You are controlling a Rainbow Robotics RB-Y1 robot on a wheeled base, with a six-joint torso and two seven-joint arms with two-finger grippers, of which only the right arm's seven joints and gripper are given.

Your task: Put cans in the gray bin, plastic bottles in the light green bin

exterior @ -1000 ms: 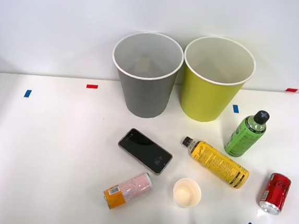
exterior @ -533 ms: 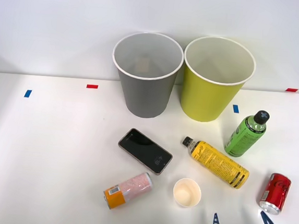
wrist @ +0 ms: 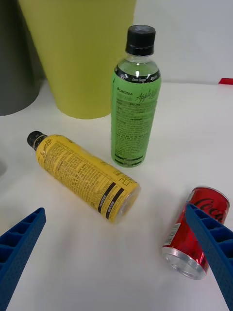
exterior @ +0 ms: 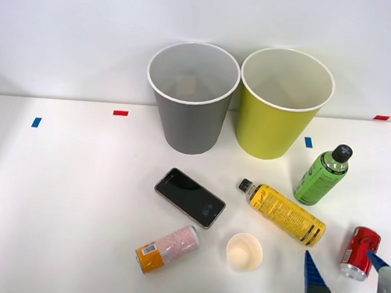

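Right gripper [exterior: 343, 277] at the near right edge of the table [exterior: 68, 190], fingers spread wide, nothing held between them. Front view: one blue ribbed finger [exterior: 312, 279] points up just near of the yellow bottle's base; the other is above the table, overlapping the red can's right side in view. Wrist view: the fingers [wrist: 19, 243] stand at the two corners, well apart, one overlapping the red can's side; whether it touches the can, cannot tell.

Red can lies on its side, silver end toward the robot. Left of the gripper, a white paper cup [exterior: 244, 251] upright, mouth open. Further left, the pink can [exterior: 167, 248] with an orange band lies on its side.

Yellow bottle [exterior: 282, 213] lies on its side just beyond the gripper, black cap pointing away and left, base nearest the finger. Green bottle [exterior: 322, 175] stands upright beyond it, to the right. Black phone [exterior: 189, 197] lies flat, left of the yellow bottle's cap.

Farthest back: gray bin [exterior: 190, 98] and light green bin [exterior: 283, 104], upright, side by side, rims nearly touching. Small red and blue tape marks scattered on the tabletop.
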